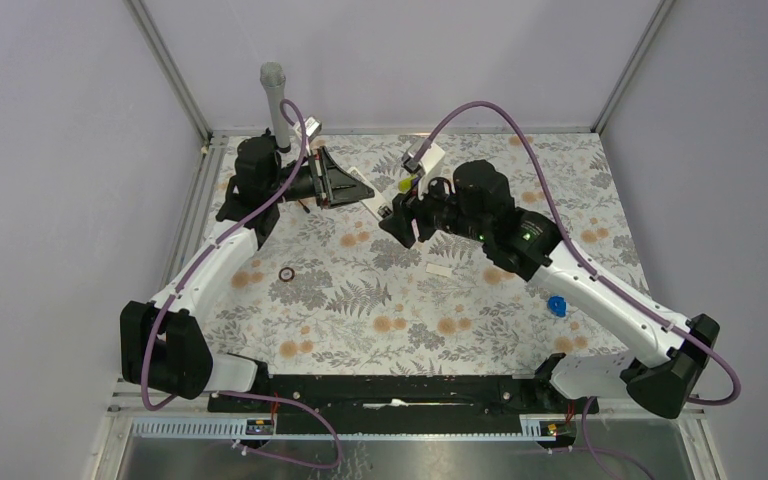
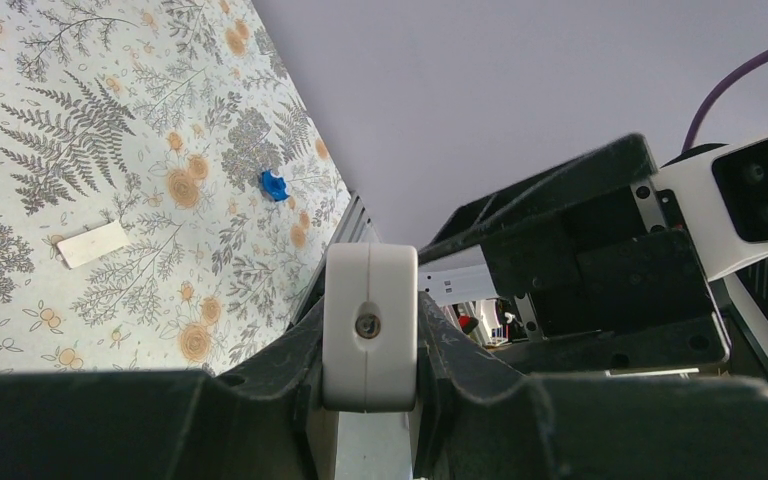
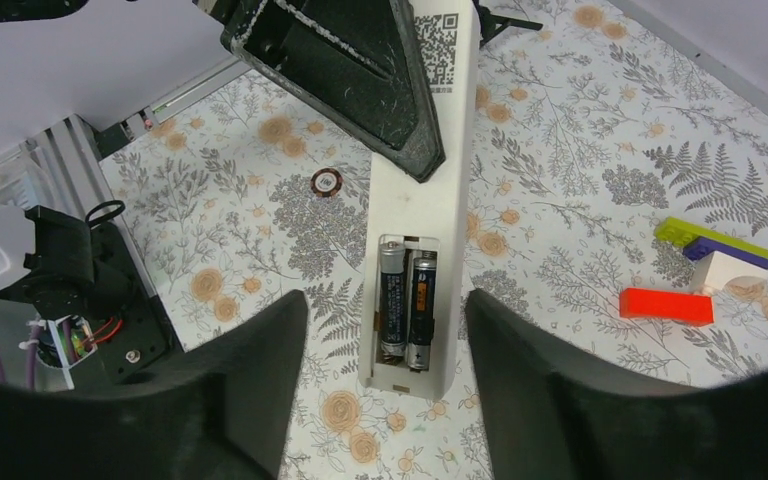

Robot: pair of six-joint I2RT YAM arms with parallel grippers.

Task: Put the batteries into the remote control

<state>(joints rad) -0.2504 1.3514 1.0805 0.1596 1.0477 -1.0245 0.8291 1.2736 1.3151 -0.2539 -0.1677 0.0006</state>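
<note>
The white remote control (image 3: 430,200) lies back side up, held off the table. Its battery bay is open, and the two dark batteries (image 3: 407,305) sit in it side by side. My left gripper (image 2: 370,340) is shut on the remote's far end (image 2: 370,325); one of its black fingers (image 3: 360,70) shows in the right wrist view. My right gripper (image 3: 385,400) is open and empty, with a finger on each side of the remote's bay end and not touching it. In the top view the two grippers (image 1: 355,190) (image 1: 397,215) meet over the remote (image 1: 373,205).
A small white flat cover piece (image 1: 438,270) lies on the floral mat, also in the left wrist view (image 2: 92,244). There is a blue piece (image 1: 557,305), a dark ring (image 1: 286,273), a red brick (image 3: 666,306) and a green and purple brick (image 3: 715,240). A grey post (image 1: 276,105) stands at the back left.
</note>
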